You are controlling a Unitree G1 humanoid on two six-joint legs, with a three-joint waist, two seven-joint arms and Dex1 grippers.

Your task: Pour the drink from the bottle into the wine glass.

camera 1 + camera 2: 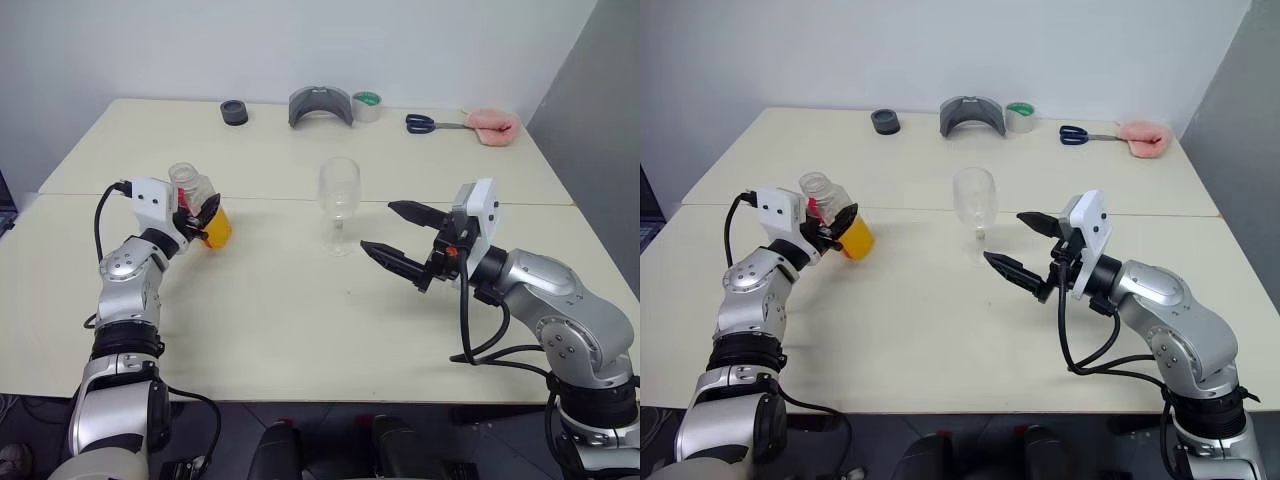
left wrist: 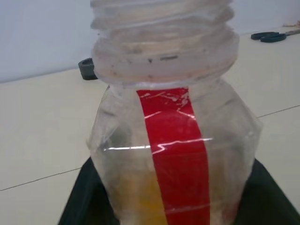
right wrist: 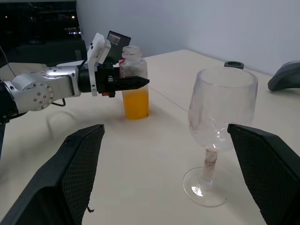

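Observation:
The bottle [image 1: 190, 186] is clear plastic with a red stripe [image 2: 176, 150] and an open threaded neck with no cap on it. It stands upright on the left part of the table [image 1: 300, 320]. The orange drink [image 1: 218, 230] fills its lower part. My left gripper [image 1: 203, 215] is shut on the bottle around its middle, and a black finger [image 2: 82, 204] shows beside it. The empty wine glass [image 1: 339, 205] stands upright mid-table, to the right of the bottle. My right gripper [image 1: 378, 227] hovers open just right of the glass, touching nothing, and its fingers [image 3: 70, 178] frame the glass [image 3: 220, 126].
Along the table's far edge lie a black ring [image 1: 234, 112], a grey curved piece [image 1: 320, 105], a green-topped tape roll [image 1: 367, 105], blue-handled scissors [image 1: 430, 123] and a pink cloth [image 1: 492, 125]. A seam [image 1: 270, 198] crosses the table behind the glass.

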